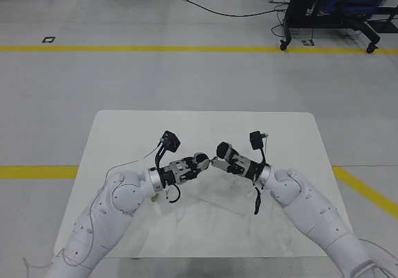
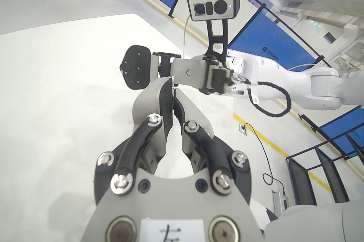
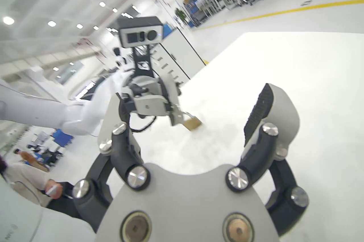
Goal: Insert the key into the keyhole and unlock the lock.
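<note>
So, early days I'd say. The left gripper point(image 2: 173, 86) is pinched nearly shut on something little, over the middle of the table point(image 1: 115, 132). The right gripper point(image 3: 189, 96), just beside it, gapes wide and holds nothing. I can't make out a key anywhere (maybe hidden?), so inserting and turning both look undone. Count: one lock, two grippers.

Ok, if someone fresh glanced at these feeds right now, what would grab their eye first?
The two grippers meeting tip to tip above the middle of the white table stand out first. The left gripper is pinched shut on something small. The right gripper faces it with its fingers spread wide and nothing between them.
</note>
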You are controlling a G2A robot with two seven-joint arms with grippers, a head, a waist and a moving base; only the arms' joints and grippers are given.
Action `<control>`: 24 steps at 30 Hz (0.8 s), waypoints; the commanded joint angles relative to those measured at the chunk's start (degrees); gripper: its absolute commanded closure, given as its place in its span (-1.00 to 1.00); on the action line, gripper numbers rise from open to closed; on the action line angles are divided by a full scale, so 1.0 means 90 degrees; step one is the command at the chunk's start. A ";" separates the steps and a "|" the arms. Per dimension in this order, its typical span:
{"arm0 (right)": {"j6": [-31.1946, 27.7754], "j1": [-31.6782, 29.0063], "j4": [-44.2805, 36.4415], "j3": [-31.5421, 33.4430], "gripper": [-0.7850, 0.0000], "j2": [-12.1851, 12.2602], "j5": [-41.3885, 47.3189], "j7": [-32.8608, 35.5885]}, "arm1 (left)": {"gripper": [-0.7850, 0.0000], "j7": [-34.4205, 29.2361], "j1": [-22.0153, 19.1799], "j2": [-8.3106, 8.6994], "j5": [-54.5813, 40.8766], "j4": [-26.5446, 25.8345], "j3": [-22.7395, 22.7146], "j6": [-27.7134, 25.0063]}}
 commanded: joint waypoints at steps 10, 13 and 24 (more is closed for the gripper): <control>-0.0300 -0.0555 -0.0649 0.0754 0.03 0.0408 0.0565 0.1721 | 1.00 -0.1363 -0.0008 0.0133 -0.0927 -0.0141 0.0036 -0.0633; -0.0330 -0.0577 -0.0779 0.0679 0.13 0.0446 0.0908 0.2252 | 1.00 -0.1715 -0.0171 0.0134 -0.1438 0.0072 0.0189 -0.0858; -0.0588 -0.0396 -0.0712 0.0436 0.44 0.0511 0.1980 0.3295 | 1.00 -0.1892 -0.0426 0.0135 -0.1431 0.0253 0.0408 -0.0704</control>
